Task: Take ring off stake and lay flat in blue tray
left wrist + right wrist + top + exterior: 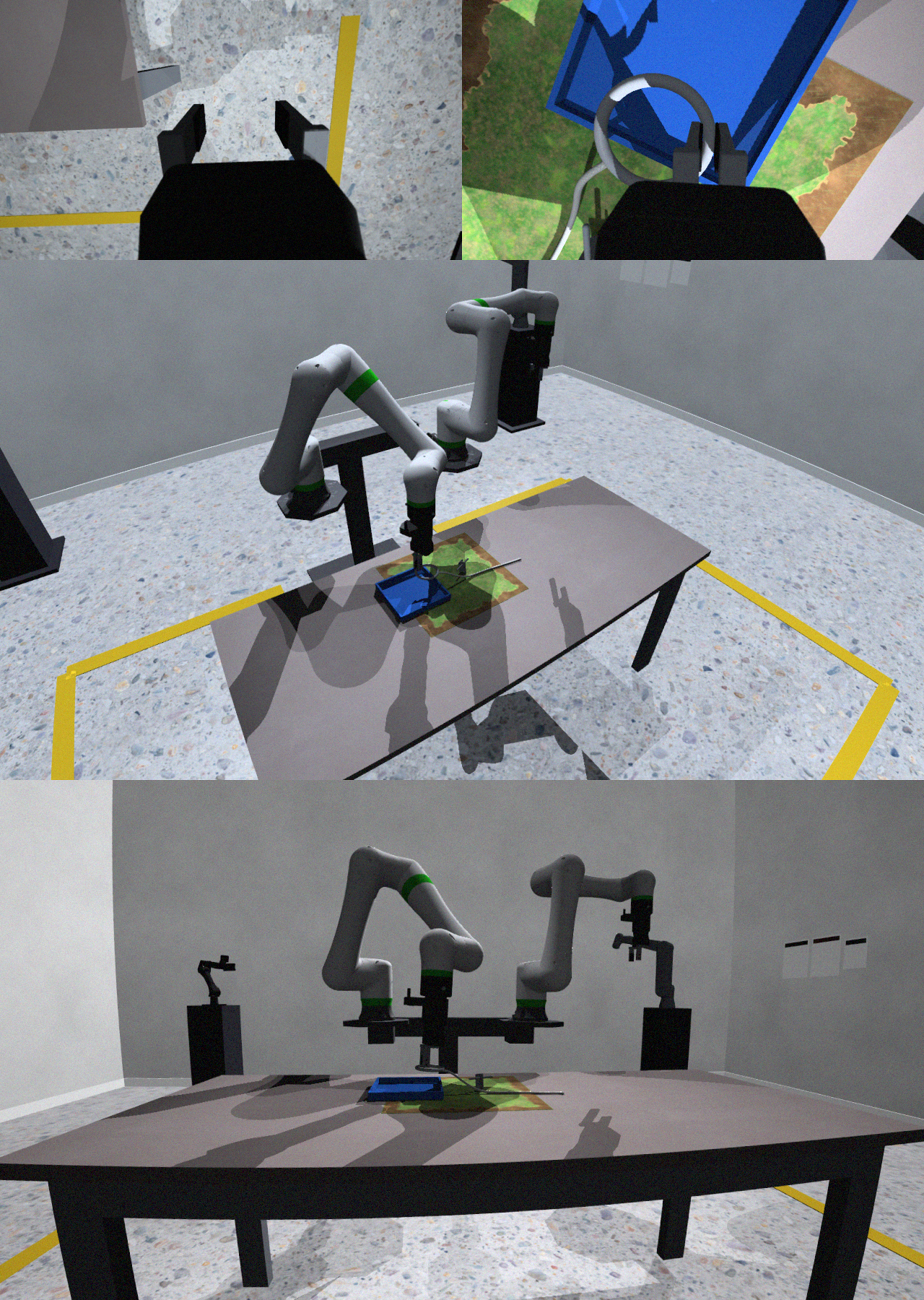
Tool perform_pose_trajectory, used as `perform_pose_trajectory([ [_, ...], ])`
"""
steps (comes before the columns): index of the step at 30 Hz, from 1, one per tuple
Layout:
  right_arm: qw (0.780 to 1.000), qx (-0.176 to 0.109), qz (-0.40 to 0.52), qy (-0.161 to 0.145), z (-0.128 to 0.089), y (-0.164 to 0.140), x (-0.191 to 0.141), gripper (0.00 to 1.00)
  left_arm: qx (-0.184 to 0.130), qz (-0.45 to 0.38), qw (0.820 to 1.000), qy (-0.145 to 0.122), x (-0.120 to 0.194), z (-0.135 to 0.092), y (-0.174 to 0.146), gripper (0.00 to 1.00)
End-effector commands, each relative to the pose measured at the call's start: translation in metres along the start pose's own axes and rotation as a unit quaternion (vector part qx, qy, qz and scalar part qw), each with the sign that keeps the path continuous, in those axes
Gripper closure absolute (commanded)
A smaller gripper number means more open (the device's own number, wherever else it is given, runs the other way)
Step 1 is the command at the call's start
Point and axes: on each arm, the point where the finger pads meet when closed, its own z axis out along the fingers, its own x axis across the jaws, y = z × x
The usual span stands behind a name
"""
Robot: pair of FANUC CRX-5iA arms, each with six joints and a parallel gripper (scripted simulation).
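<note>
My right gripper [418,570] [424,1064] [708,137] is shut on the rim of the grey ring [429,578] [429,1068] [655,80]. The ring is off the stake [462,569] [479,1081] and is held roughly level in the air. In the right wrist view it overlaps one end wall of the blue tray [426,609] [406,1096] [715,47], partly over the tray floor and partly outside. A thin grey tail [494,568] [523,1093] [574,206] runs from the ring out past the stake. My left gripper [634,954] [240,117] is open and empty, away from the tray.
The green and brown mat [510,586] [535,1103] lies under the stake and part of the tray. The grey table [613,538] [710,1116] [90,108] extends on both sides. The left arm is raised beyond the table's back edge.
</note>
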Motion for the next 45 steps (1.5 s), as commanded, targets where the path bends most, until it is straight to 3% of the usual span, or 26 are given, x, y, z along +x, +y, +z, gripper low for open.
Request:
perform_pose_trajectory([
  [1, 1.000, -0.001, -0.001, -0.002, 0.001, -0.035, 0.011, 1.00, -0.001, 0.000, 1.000, 0.000, 0.000, -0.001, 0.000, 0.00],
  [11, 1.000, -0.001, -0.001, -0.002, 0.003, -0.059, 0.020, 1.00, -0.001, 0.000, 1.000, 0.000, 0.000, -0.001, 0.000, 0.00],
  [45, 1.000, -0.001, -0.001, -0.002, 0.003, -0.059, 0.020, 1.00, -0.001, 0.000, 1.000, 0.000, 0.000, -0.001, 0.000, 0.00],
])
